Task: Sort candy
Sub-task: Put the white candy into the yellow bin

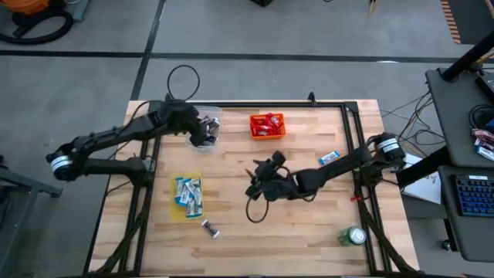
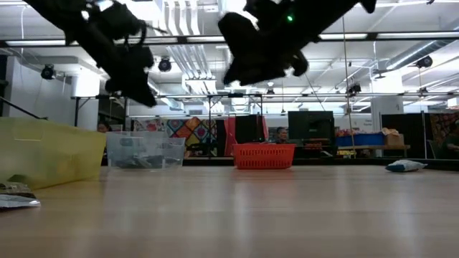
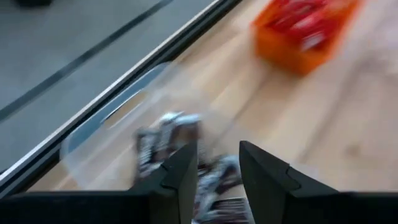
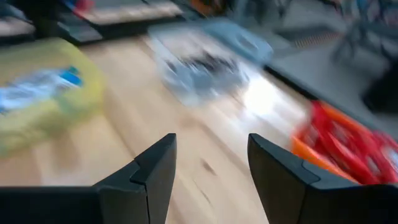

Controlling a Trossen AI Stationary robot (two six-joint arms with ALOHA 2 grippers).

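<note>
**A:** Where are the hands, and what are they doing?

**B:** The left hand (image 1: 207,131) hangs over the clear bin (image 1: 214,116) at the counter's (image 1: 309,224) far left. Its fingers (image 3: 180,177) stand a little apart with nothing between them; dark-wrapped candy (image 3: 168,134) lies in the bin right below. The right hand (image 1: 258,181) hovers above mid-counter, fingers (image 4: 152,168) partly open and empty.

**A:** And the candy that is not sorted?

**B:** Two loose pieces show. A dark bar (image 1: 210,228) lies on the near side of the counter, just in front and to the right of the yellow bin (image 1: 187,196) of blue-and-white candy — slanted, its long axis running diagonally. A blue-and-white bar (image 1: 329,157) lies to the right, beside the right arm's forearm, also tilted. The orange bin (image 1: 267,125) holds red candy.

**A:** Which hand is nearer to each?

**B:** The right hand, I judge, for both — the dark bar lies toward the near-left of it, the blue-and-white one back along its own arm. The left hand is well apart from either.
</note>
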